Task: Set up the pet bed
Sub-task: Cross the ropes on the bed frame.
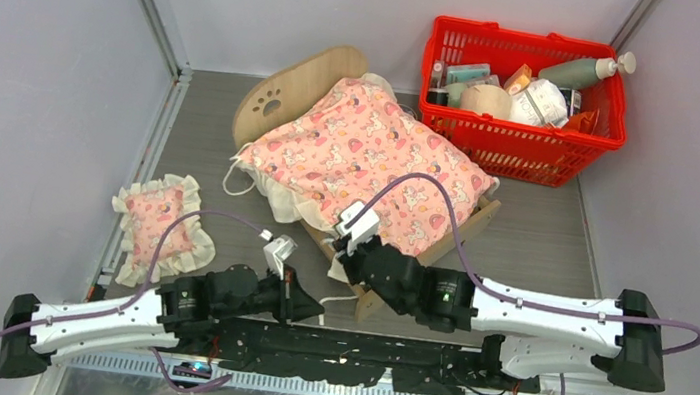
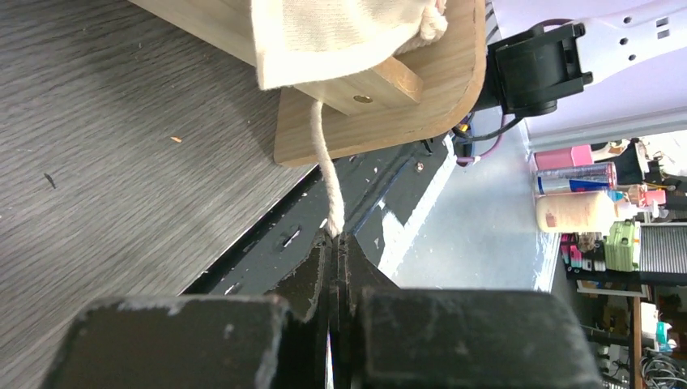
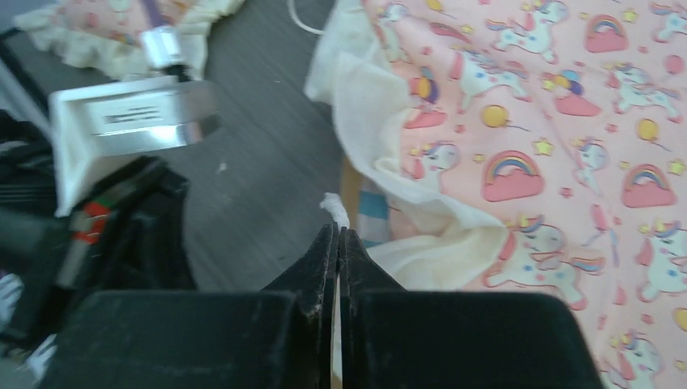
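**Ana:** From overhead, where is the bed?

**Ben:** The small light plywood pet bed (image 1: 289,84), with an arched headboard and a paw-print cutout, stands aslant in the middle of the grey wood-grain table (image 1: 543,231). A pink unicorn-patterned blanket with a cream frill (image 1: 361,159) is spread over it and covers the top.

**Ana:** And around the bed?

**Ben:** A red plastic basket (image 1: 519,143) full of bottles and packets sits just past the bed's far right side. A small pink frilled pillow (image 1: 159,225) lies on the table to the bed's left, apart from it. Both arms reach to the bed's near foot corner. The left gripper (image 1: 315,311) is just off the footboard, and the right gripper (image 1: 347,254) is at the blanket's near edge. I can't read either jaw from this view.

**Ana:** What does the left wrist camera show?

**Ben:** The left gripper (image 2: 336,239) has its jaws pressed together on a thin white cotton cord (image 2: 322,162). The cord runs straight up to a cream fabric corner hanging over the bed's wooden foot end.

**Ana:** And the right wrist camera?

**Ben:** The right gripper (image 3: 339,233) is closed tight, and a frayed white cord end (image 3: 334,209) pokes out at its tips. The blanket's frill is just beside it, on the bed. A sliver of blue-and-white striped mattress (image 3: 374,220) shows under the frill. The pillow is at the top left, off the bed.
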Action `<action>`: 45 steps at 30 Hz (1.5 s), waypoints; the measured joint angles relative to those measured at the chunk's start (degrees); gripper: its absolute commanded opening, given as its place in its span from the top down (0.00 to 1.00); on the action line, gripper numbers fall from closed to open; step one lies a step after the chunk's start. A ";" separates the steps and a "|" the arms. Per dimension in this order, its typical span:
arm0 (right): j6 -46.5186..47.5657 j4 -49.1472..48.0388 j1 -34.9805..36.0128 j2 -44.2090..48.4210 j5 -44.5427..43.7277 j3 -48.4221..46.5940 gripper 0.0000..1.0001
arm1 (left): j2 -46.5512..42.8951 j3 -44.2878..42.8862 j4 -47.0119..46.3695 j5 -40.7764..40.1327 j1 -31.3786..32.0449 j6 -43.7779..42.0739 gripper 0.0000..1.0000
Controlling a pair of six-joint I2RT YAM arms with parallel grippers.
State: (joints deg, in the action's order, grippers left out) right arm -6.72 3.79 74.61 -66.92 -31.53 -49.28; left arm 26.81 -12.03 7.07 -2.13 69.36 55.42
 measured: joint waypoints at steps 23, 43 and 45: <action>-19.50 1.22 9.77 -19.41 -2.25 -10.19 0.80 | -14.71 6.82 6.47 1.20 0.07 1.62 1.00; 21.90 -10.36 21.73 5.51 -1.77 11.85 0.35 | -6.62 -9.62 19.12 -7.21 -3.82 -7.56 1.00; 31.10 -11.23 23.96 6.16 1.01 13.57 0.35 | -2.54 -10.78 19.04 -5.49 -7.06 -8.46 1.00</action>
State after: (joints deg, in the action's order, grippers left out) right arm 24.38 -7.44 98.56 -60.75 -30.52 -35.70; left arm 24.27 -22.81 26.11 -7.62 62.30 46.96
